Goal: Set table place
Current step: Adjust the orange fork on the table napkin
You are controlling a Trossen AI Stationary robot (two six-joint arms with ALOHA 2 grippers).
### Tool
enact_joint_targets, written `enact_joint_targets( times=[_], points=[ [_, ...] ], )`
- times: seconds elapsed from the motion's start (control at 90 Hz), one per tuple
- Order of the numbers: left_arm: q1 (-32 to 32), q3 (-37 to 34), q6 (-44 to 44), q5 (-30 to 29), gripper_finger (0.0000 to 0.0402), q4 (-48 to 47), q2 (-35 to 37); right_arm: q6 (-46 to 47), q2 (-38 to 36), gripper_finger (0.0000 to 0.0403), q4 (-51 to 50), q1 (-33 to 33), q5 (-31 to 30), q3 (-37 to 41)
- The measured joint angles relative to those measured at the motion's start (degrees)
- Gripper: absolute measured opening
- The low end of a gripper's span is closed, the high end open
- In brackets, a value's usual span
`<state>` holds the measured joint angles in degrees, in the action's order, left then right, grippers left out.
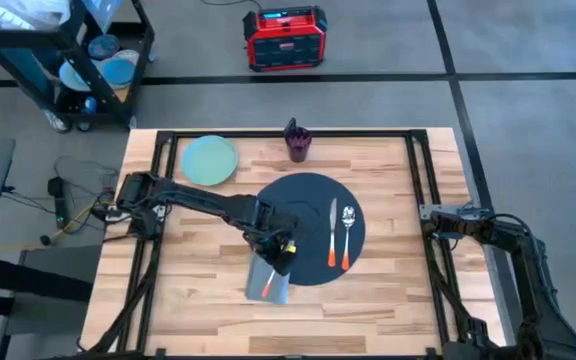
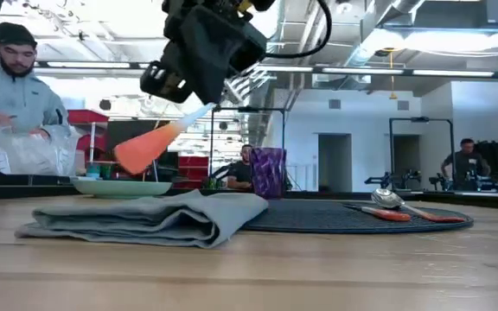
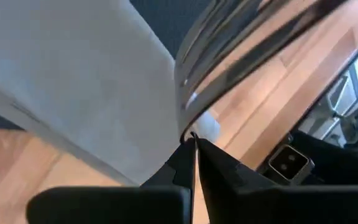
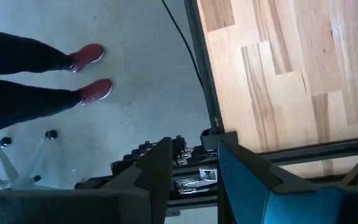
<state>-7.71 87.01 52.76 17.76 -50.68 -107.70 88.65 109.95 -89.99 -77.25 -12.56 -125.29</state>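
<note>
Left arm's stretched out from the left edge toward the middle of the tabletop, left gripper (image 1: 280, 250) raised and pinched tight. Right arm's folded up at the right edge, right gripper (image 4: 194, 168) slightly parted, pointing down.

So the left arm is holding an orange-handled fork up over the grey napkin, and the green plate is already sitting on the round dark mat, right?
Not quite: the green plate sits on the bare table, off the round dark mat, as the high view shows. The left gripper does hold the orange-handled fork above the napkin.
</note>
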Motion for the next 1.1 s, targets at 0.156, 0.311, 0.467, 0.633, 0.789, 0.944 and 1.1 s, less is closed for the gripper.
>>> enact_joint_targets(
  times=[0.156,0.311,0.467,0.633,0.789,0.944,1.1],
  points=[
    [0.4,-2.4,-1.3,0.3,0.0000,0.9,-0.2,1.8,0.0,0.0118,0.0,0.0,0.0,0.0],
    [0.4,-3.5,-2.4,0.6,0.0000,2.8,-0.2,2.9,0.0,0.0118,0.0,0.1,0.2,0.0],
    [0.4,-3.9,-4.3,1.5,0.0000,3.6,-0.2,2.9,0.0,0.0118,0.0,0.3,0.3,0.0],
    [0.4,-3.9,-7.3,1.5,0.0000,3.9,-0.2,2.9,0.0,0.0118,0.0,0.5,0.6,0.0],
    [0.9,-5.7,-8.2,0.7,0.0000,6.1,-0.2,3.0,0.0,0.0118,0.0,0.6,0.6,0.0],
    [1.1,-9.8,-4.8,0.6,0.0000,10.0,-0.2,3.0,0.0,0.0118,0.0,0.6,0.7,0.0],
    [0.8,-11.2,-4.6,0.9,0.0000,13.3,-0.2,3.0,0.0,0.0118,0.0,0.6,0.7,0.0]
  ],
)
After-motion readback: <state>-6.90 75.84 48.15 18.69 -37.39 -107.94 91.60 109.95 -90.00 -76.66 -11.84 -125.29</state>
